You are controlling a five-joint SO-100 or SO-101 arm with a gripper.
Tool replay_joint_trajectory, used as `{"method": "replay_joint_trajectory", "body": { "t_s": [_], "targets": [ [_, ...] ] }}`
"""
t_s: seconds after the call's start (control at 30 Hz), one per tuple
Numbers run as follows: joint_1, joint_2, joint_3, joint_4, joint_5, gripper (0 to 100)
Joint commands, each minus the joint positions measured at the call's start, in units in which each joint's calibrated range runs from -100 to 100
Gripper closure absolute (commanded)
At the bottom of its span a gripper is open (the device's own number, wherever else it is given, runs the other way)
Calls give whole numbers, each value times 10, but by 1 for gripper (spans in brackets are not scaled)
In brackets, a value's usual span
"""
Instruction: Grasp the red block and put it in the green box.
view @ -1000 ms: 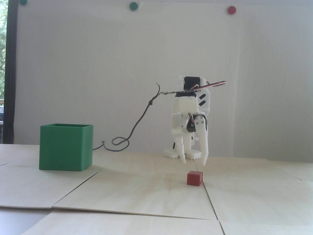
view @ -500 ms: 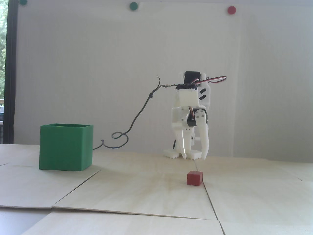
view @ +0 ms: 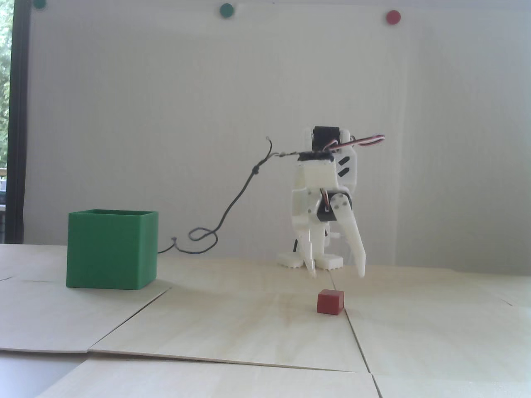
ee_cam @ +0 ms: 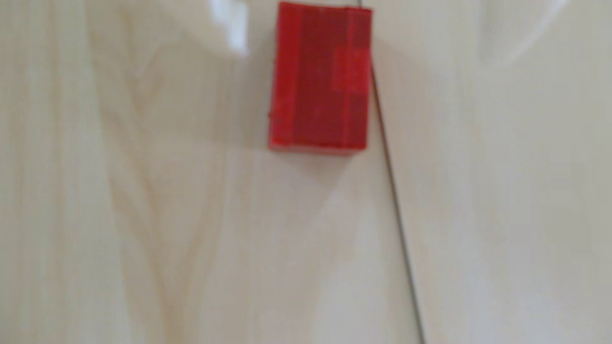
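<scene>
The red block point(view: 330, 302) lies on the pale wooden table beside a panel seam, right of centre in the fixed view. My white gripper point(view: 337, 273) hangs just above it, pointing down, open wide, with nothing between its fingers. One fingertip point(view: 312, 271) is above the block's left edge and the other point(view: 361, 269) is out past its right side. The wrist view is blurred: the red block point(ee_cam: 319, 79) fills the upper middle, and the gripper point(ee_cam: 367, 49) shows only as pale fingertips at the top edge. The green box point(view: 111, 248) stands open-topped far to the left.
A dark cable point(view: 232, 207) loops from the arm's wrist down to the table behind the box. The arm's white base point(view: 309, 260) stands against the back wall. Seams point(view: 352, 327) run between the table panels. Round magnets point(view: 393, 17) are stuck high on the wall.
The gripper rose a little, then came back down over the red block. Its right finger has swung outward, so the jaws stand wider. Block and box have not moved.
</scene>
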Motion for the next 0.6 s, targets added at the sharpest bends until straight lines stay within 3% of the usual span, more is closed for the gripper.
{"method": "replay_joint_trajectory", "body": {
  "t_s": [0.0,0.57],
  "targets": [
    [10,7,-54,6,0,75],
    [18,70,-54,3,3,75]
  ]
}}
